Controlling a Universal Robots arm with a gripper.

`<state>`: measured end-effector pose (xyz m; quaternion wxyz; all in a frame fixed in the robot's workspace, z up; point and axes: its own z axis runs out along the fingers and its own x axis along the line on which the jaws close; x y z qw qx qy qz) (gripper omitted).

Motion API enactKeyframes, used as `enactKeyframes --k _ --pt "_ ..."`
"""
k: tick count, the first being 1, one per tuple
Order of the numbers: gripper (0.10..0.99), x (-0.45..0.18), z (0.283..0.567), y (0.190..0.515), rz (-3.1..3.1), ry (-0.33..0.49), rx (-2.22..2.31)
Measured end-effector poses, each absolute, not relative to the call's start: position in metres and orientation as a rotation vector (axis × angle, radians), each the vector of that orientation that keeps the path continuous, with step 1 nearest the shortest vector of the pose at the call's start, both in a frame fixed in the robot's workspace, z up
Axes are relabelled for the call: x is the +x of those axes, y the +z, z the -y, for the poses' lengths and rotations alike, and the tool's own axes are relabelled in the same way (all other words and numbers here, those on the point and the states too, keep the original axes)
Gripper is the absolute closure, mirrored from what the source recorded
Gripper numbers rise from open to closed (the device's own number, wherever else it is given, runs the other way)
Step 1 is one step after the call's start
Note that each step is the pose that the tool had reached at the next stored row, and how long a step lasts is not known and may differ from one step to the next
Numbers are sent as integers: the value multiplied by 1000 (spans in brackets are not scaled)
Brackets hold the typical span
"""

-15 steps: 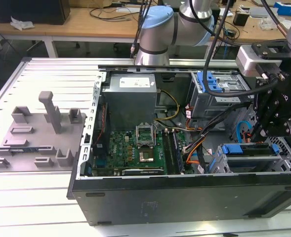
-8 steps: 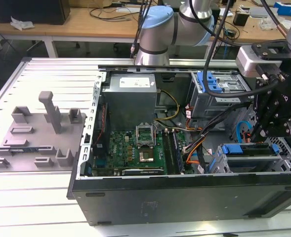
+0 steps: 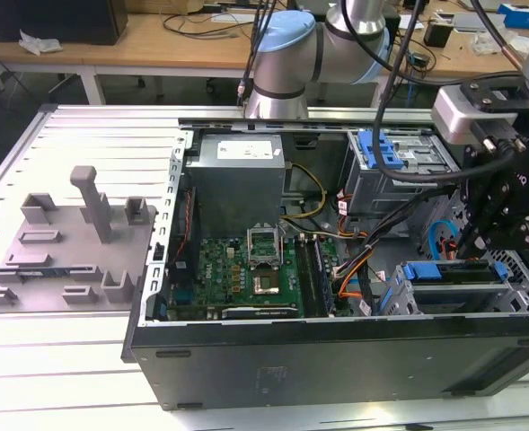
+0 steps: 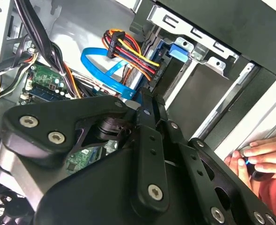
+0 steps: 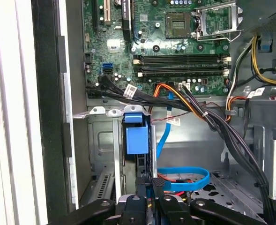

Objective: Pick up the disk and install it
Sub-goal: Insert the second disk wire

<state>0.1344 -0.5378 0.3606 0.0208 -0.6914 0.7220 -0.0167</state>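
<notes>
The disk sits in the drive cage at the front right corner of the open computer case, its bright blue rails showing. In the first wrist view it is seen end-on as a blue rail end standing in the cage slot. The second wrist view shows its blue rail beside the cage wall. My gripper hangs just above the disk. Its black fingertips are close together, right at the disk's end in both wrist views. Whether they touch it I cannot tell.
The case holds a motherboard, a power supply, cable bundles and a blue ribbon cable near the cage. Another blue-railed drive sits in the rear cage. A grey fixture plate lies left of the case. A person's hand rests outside it.
</notes>
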Motion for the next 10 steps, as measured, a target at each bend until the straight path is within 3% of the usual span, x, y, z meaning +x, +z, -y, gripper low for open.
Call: enactKeyframes --k 10 --pt "922 134 541 357 -2201 -30 -2167"
